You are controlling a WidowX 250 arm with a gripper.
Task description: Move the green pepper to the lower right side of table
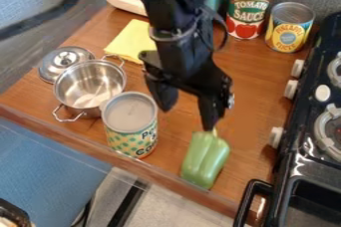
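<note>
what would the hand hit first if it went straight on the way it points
Probably the pepper: the hand points down towards it, though depth is unclear and it might meet the table beside it first.

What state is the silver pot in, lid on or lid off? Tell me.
Lid off: the bare metal inside of the pot shows from above, and the lid lies beside it.

Pepper (pixel 205 159) green. Tabletop (pixel 250 91) orange-brown wood grain. Cloth (pixel 132 41) yellow. Near can (pixel 130 126): green dots on pale label. Back cans: one (pixel 248 9) red with green patch, other (pixel 289 28) yellow and blue. Stove (pixel 318 96) black, knobs (pixel 291 89) white.
</note>
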